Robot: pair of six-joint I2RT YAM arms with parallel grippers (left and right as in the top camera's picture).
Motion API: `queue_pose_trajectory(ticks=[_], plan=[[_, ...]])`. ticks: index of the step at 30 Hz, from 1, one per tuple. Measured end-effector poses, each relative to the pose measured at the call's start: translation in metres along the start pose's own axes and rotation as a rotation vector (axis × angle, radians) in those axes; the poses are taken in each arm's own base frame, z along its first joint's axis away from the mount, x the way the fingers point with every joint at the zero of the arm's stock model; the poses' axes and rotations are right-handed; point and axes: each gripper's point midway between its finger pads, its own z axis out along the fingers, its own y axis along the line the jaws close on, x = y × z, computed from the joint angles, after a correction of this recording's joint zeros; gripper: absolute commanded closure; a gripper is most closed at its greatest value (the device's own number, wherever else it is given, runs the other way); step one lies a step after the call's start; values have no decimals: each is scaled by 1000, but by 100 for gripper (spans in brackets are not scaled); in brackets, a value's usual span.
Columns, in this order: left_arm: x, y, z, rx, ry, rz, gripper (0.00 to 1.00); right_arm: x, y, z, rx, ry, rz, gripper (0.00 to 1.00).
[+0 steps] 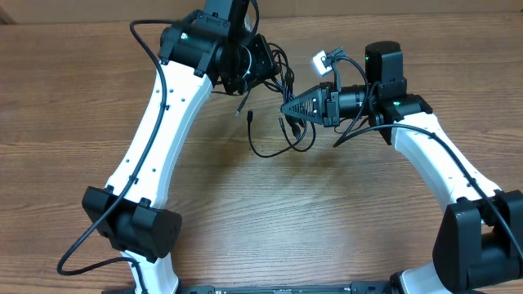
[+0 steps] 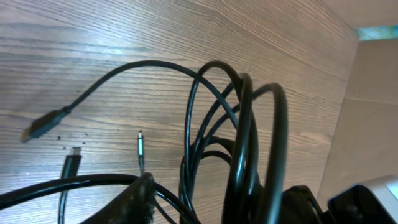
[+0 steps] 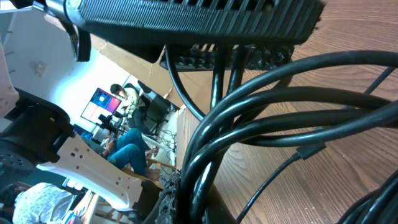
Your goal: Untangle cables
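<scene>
Left arm reaches forward, left gripper aimed right; finger spacing indeterminate. Right arm reaches forward, right gripper aimed left, fingers closed on the cables.

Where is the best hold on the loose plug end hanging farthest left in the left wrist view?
Probably the cord just behind the plug, from straight above, jaws across it. That end hangs above the table, stretched clear of the looped cables, so little else gets pinched.

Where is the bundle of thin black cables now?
Overhead, the thin black cables bunch top centre at the right pincer, one loop hanging above the wooden table.
</scene>
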Motion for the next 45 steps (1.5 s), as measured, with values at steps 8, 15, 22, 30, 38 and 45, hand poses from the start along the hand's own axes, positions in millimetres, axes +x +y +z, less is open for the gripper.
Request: queue_pose_trajectory(ticks=[8,15,22,30,38,45], plan=[[-1,1,0,-5,-8,-1,80,1,3,0,-18,4,1,96],[-4,2,0,-13,-20,2,96,3,6,5,-30,15,-1,96],[-3,2,1,-21,-26,22,96,5,9,9,-37,24,-1,93],[1,-14,0,63,1,301,96,6,3,11,-4,25,15,44],[8,-8,-4,102,54,553,96,7,-18,10,117,11,71,27],[4,-1,-7,104,56,643,96,3,-41,5,252,-25,145,18]])
